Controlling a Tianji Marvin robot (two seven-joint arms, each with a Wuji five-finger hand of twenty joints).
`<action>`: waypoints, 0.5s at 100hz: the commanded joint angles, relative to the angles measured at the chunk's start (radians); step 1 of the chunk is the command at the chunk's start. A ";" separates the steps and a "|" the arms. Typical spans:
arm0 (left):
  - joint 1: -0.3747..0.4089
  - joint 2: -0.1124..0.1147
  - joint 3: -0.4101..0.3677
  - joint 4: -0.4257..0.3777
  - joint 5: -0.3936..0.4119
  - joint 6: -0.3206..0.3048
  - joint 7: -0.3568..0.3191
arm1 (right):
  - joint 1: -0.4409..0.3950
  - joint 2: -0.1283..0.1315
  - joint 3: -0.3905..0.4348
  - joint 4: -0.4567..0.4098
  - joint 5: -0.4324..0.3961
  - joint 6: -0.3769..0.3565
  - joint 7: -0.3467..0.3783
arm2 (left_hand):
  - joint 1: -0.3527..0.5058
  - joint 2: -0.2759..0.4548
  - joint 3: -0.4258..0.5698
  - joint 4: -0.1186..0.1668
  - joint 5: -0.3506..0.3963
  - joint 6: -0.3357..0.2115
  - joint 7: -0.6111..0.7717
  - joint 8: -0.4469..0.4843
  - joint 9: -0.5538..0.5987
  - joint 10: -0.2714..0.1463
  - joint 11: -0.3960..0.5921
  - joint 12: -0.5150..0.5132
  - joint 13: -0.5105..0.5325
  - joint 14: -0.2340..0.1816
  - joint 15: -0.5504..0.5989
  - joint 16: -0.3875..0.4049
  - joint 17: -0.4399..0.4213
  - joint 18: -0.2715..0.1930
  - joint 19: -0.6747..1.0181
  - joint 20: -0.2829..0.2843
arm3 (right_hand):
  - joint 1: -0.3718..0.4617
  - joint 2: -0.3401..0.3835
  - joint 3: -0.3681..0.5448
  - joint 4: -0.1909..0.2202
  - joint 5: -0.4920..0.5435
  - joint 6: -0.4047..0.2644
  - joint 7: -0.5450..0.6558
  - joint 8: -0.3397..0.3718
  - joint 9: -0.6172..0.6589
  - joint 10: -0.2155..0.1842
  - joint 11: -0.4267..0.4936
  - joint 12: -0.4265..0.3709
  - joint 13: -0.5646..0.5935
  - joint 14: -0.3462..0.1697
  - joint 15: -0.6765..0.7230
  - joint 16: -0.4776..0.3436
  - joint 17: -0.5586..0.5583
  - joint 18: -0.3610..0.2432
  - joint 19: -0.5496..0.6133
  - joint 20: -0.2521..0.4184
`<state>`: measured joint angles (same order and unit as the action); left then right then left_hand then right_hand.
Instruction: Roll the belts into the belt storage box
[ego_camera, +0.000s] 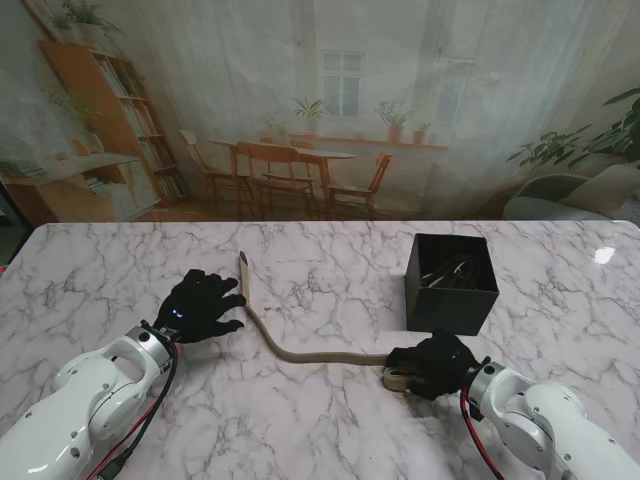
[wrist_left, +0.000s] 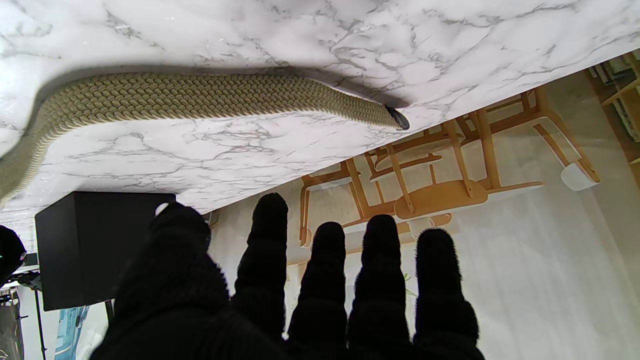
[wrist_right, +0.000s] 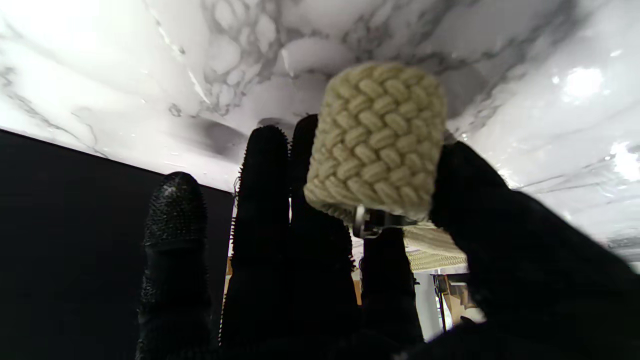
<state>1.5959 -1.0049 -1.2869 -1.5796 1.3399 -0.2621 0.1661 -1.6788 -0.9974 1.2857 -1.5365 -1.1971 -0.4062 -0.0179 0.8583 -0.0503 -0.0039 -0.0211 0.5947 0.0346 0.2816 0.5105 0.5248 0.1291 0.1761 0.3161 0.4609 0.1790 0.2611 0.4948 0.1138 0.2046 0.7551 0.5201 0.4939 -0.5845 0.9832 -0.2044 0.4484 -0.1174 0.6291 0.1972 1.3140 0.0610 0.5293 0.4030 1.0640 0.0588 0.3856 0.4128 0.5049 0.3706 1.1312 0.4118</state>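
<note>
Belt (ego_camera: 300, 352) lies on counter (ego_camera: 330, 430) from its tip just right of left hand (ego_camera: 203, 306) to its rolled end under right hand (ego_camera: 437, 364), belt storage box (ego_camera: 452, 283) farther from me than right hand, holding dark items too small to identify.

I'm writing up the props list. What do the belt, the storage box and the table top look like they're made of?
Belt: woven cord, likely fabric or elastic, matte khaki; the braid shows plainly in the wrist views, with a dark tip.
Box: matte black, flat thin walls; card or plastic, I cannot tell which.
Table top: white with grey veins, glossy with reflections; marble or a marble-look surface.
</note>
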 joint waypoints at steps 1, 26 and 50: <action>-0.001 -0.003 0.002 0.003 -0.001 0.001 -0.011 | -0.011 -0.004 -0.010 0.031 0.015 -0.004 0.008 | -0.001 0.048 -0.023 0.003 0.000 0.027 -0.004 -0.012 0.020 0.018 0.003 0.015 0.001 0.021 -0.010 0.008 -0.014 0.037 -0.029 0.009 | 0.073 0.068 0.117 0.081 -0.129 -0.079 -0.041 -0.007 0.142 -0.058 0.124 0.037 0.120 -0.062 0.085 0.020 0.013 0.001 0.031 -0.003; -0.001 -0.002 0.002 0.004 0.000 0.001 -0.010 | -0.007 -0.010 -0.013 0.051 0.050 -0.026 -0.024 | 0.001 0.048 -0.023 0.003 -0.002 0.025 -0.005 -0.013 0.022 0.017 0.004 0.015 0.002 0.021 -0.009 0.009 -0.013 0.038 -0.029 0.009 | 0.179 0.159 0.115 0.085 0.009 -0.370 0.016 0.018 0.146 -0.009 0.204 0.065 0.190 -0.004 0.147 0.041 0.033 0.049 0.042 -0.016; 0.000 -0.003 0.000 0.004 0.000 0.001 -0.006 | -0.010 -0.012 -0.004 0.043 0.086 -0.041 0.014 | 0.000 0.048 -0.024 0.003 -0.001 0.028 -0.005 -0.013 0.023 0.018 0.005 0.015 0.003 0.021 -0.009 0.009 -0.013 0.037 -0.028 0.009 | 0.086 0.038 0.079 -0.065 0.328 -0.082 0.313 -0.193 0.127 -0.077 -0.004 -0.022 0.133 -0.074 0.066 0.010 0.009 0.002 0.017 -0.018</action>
<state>1.5957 -1.0049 -1.2880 -1.5779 1.3405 -0.2618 0.1706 -1.6765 -1.0081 1.2801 -1.5000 -1.1206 -0.4388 -0.0417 0.8583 -0.0503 -0.0039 -0.0211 0.5947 0.0349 0.2816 0.5102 0.5248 0.1291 0.1761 0.3161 0.4609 0.1791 0.2611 0.4948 0.1138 0.2046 0.7551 0.5201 0.5335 -0.5136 0.9807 -0.2602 0.7106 -0.3798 0.8018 0.0666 1.4035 0.1283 0.5972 0.4117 1.1933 0.1343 0.5593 0.4792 0.5309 0.3844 1.1550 0.4028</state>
